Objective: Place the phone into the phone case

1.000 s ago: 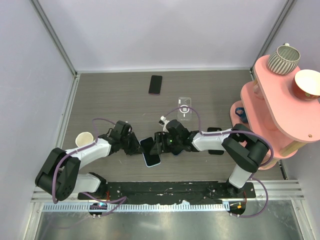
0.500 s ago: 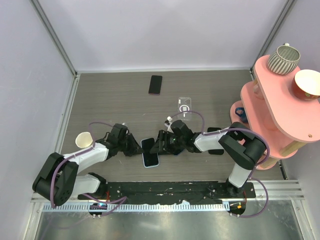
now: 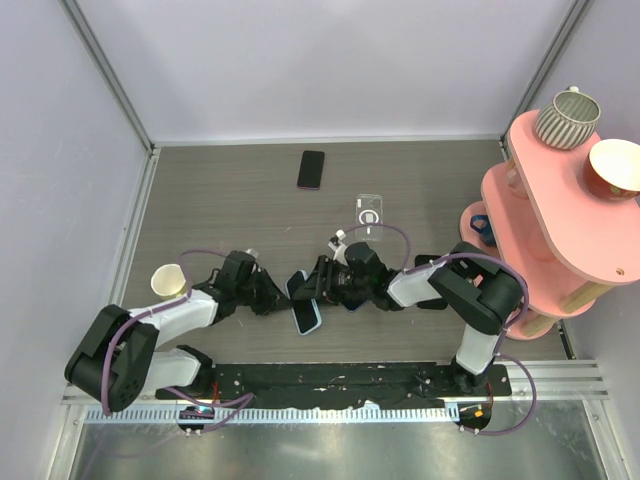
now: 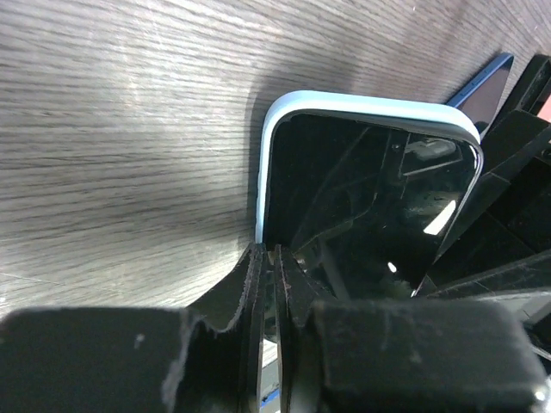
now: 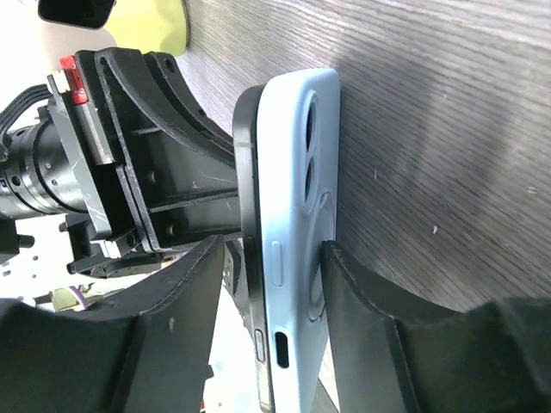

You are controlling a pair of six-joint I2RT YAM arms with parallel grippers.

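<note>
**The phone** (image 4: 489, 89): a dark, thin slab lying flat on the table (image 3: 220, 200). Only one corner shows, in the left wrist view, just beyond an upended handset. From above, that spot is covered by the right arm, so the slab is almost wholly hidden (its edge is dark blue).

**The phone case** (image 3: 368, 212): a clear shell with a white ring mark, flat on the table farther from the arm bases, apart from both grippers.

**Light-blue-backed phone** (image 5: 297, 172): it has a glossy black front and a pale blue rim and back. It is tipped up on one long edge between the two arms, near the table's front.

**Right gripper** (image 5: 271, 258): the jaws are partly open astride this handset's thickness. One finger lies against the blue back and the other stands just off the screen side.

**Left gripper** (image 4: 272, 258): the fingers are drawn almost together with only a slit between them. Their tips meet the handset's long edge. Whether they pinch its rim cannot be told.

**Surroundings:** a pink-rimmed phone (image 3: 311, 169) lies face up near the back wall, and a paper cup (image 3: 170, 279) stands beside the left arm. At the right edge, a pink shelf stand (image 3: 540, 230) carries a striped mug (image 3: 566, 117) and a bowl (image 3: 614, 168).
</note>
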